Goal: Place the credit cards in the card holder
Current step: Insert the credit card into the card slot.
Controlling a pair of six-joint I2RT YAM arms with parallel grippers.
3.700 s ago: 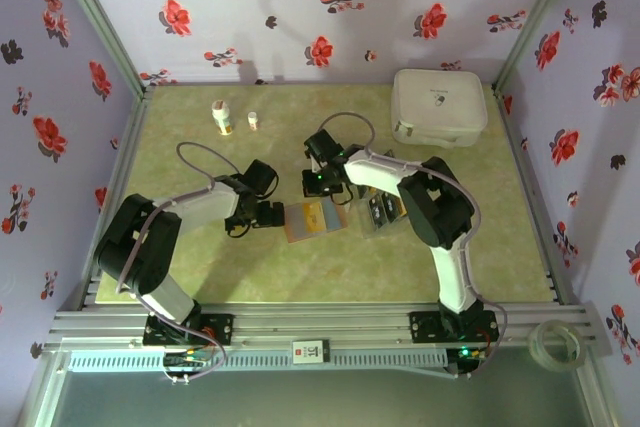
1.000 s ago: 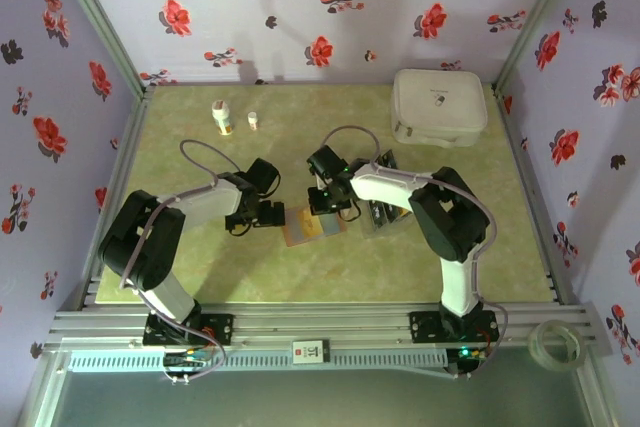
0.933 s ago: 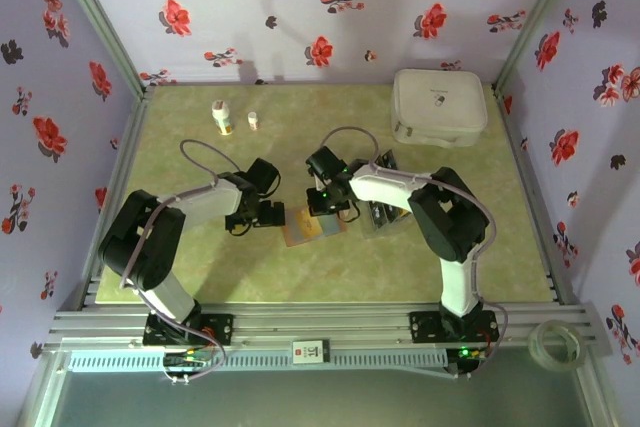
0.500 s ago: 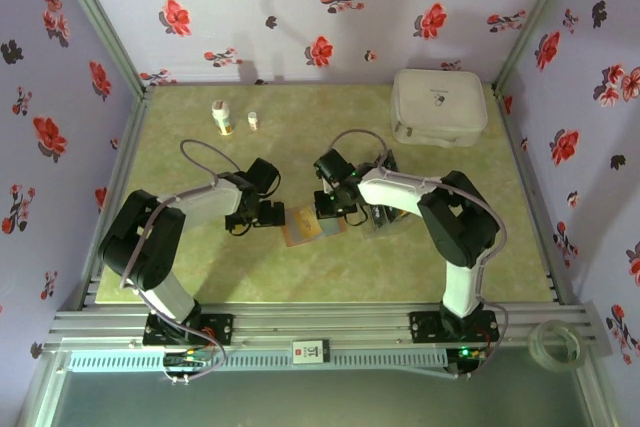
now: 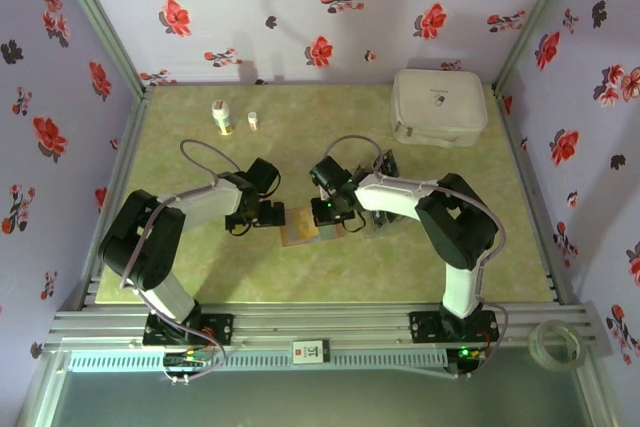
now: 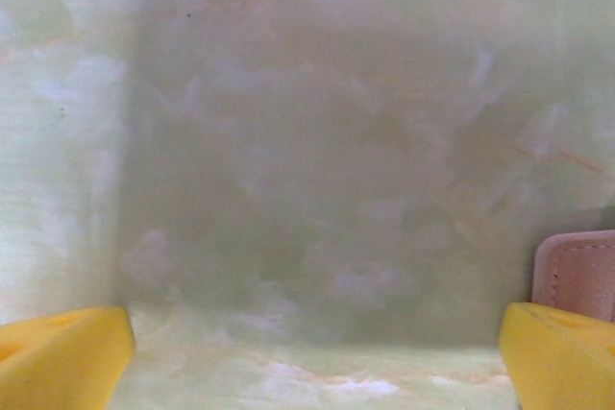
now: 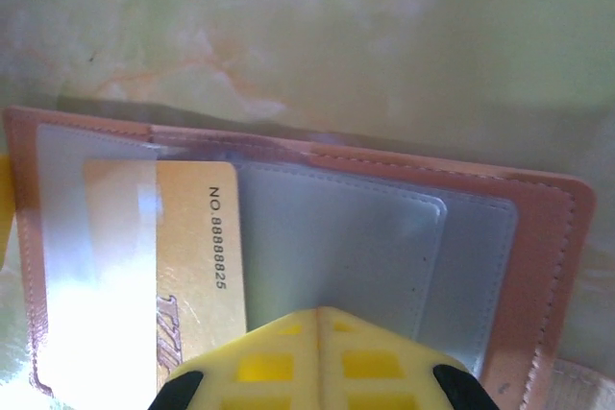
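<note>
Your left pincer [image 6: 312, 372] is hanging released, yellow fingertips [image 6: 60, 357] spreading wide over the bare table [image 6: 307, 141]. A corner of the card holder [image 6: 579, 271] is showing just beyond its right-hand fingertip; whether they're touching, can't tell. Your right pincer [image 7: 317, 357] is sitting clenched, its pads meeting flush, with the tips hanging over the middle of the opened holder, pale inside facing up. An orange-tan card [image 7: 197, 256] is lying just ahead of those tips and to their left, its far part tucked under a clear pocket [image 7: 96, 199] and its printed number showing. Whether the pads are pressing on the card, can't tell. From above, the holder is lying between the two pincers, the left one beside its left edge and the right one over it. A few dark cards [image 5: 386, 161] are lying off to the right pincer's right and beyond it, too small to count. A white case [image 5: 440, 105] is sitting well beyond the right pincer, and two small bottles [image 5: 222, 118] are standing well beyond the left one.
</note>
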